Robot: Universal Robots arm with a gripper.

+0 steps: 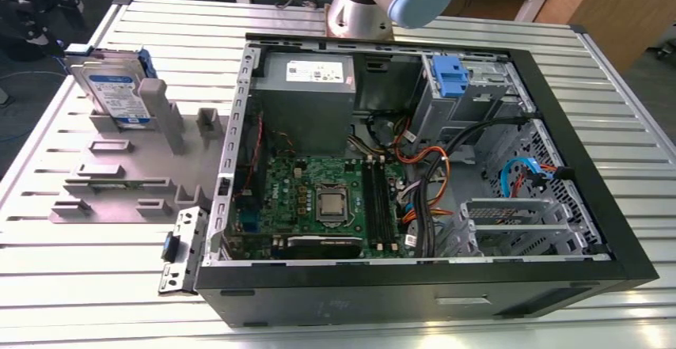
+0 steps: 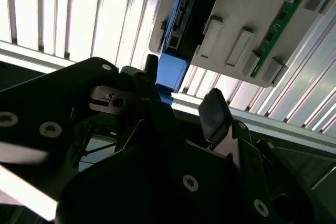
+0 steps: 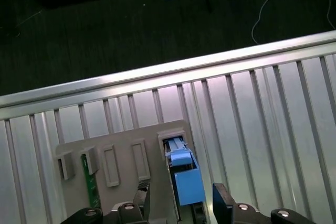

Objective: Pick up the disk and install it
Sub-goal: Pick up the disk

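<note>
Disk: the disk (image 1: 114, 88) stands on edge in a slot of the grey holder (image 1: 127, 184), label side showing. It is outside the computer case (image 1: 423, 290), off the case's wall toward the exterior view's left.
Disk up close: in both wrist views I see its blue rail end (image 3: 186, 182) (image 2: 172, 72) sticking up out of the slot.
Gripper: the gripper (image 3: 181, 203) (image 2: 181, 90) is spread wide and holds nothing. One finger (image 3: 220, 200) sits on each side of the blue end, and I see no contact.
Step in hand: as I read it, lining up for the pick. The disk is not yet lifted and nothing is installed.
What the grasp calls for: in my judgement, the fingers centred over the rails and square to the disk's flat faces, so it comes straight up out of the slot without binding.
Neighbours: a green memory stick (image 3: 90, 190) stands in another slot of the holder, so I'd keep clear of it.
Destination: I take it to be the drive cage with its blue bracket (image 1: 449, 76), in the case's corner far from the holder.
</note>
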